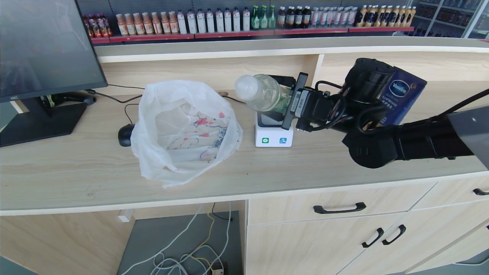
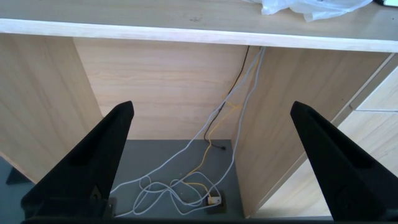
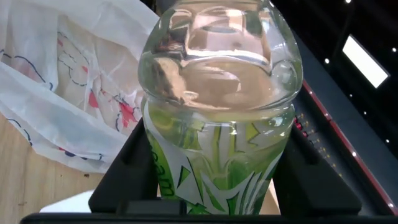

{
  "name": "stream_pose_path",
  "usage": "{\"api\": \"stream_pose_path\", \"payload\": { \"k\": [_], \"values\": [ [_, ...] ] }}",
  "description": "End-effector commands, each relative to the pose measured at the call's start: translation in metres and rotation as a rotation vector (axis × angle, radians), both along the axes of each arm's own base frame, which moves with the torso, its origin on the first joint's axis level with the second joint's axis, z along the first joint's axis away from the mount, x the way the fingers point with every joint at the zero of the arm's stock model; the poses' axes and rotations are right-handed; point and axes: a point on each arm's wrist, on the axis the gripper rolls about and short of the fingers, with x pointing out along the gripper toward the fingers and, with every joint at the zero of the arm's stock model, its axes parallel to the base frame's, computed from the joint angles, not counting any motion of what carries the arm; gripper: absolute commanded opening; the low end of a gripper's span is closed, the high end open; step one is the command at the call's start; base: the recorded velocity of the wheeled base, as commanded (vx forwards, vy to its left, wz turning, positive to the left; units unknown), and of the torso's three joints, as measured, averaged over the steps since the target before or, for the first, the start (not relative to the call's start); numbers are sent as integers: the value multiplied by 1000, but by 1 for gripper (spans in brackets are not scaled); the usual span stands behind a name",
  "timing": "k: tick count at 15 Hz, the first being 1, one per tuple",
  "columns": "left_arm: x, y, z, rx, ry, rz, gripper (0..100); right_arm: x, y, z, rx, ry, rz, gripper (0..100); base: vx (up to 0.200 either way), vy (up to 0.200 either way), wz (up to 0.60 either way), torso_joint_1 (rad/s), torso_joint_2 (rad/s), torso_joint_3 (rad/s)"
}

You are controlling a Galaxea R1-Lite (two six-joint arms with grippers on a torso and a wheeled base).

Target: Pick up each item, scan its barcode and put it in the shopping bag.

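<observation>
Nearest, the left gripper (image 2: pixel 212 107) hangs before the open bay under the counter (image 1: pixel 305 164), jaws spread wide on nothing, with cables (image 2: pixel 186 180) coiled on the floor beyond. The right wrist view gives the bottle (image 3: pixel 217 124) and its green label close up, the right gripper (image 3: pixel 221 180) pinching it from both sides. From the head view, the bottle lies on its side just above the white scanner (image 1: pixel 274 133), with the shopping bag (image 1: pixel 183 130) open beside it. A blue box (image 1: pixel 405 95) stands behind the arm. A monitor (image 1: pixel 46 46) and mouse (image 1: pixel 125 135) sit left, and drink shelves (image 1: pixel 229 19) line the back.

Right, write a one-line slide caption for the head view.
Right hand holds a clear bottle above the white scanner, beside the open shopping bag on the counter.
</observation>
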Motion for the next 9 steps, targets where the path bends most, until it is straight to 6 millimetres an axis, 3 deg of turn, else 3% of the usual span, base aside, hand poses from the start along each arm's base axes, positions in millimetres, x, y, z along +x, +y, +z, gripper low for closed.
{"api": "stream_pose_path", "payload": {
  "k": [1,9],
  "values": [
    [0,0,0,0,0,0,100,2,1,-4,-6,3,3,0,0,0,0,0,0,0],
    [0,0,0,0,2,0,100,-1,11,-10,-19,-4,22,0,0,0,0,0,0,0]
  ]
}}
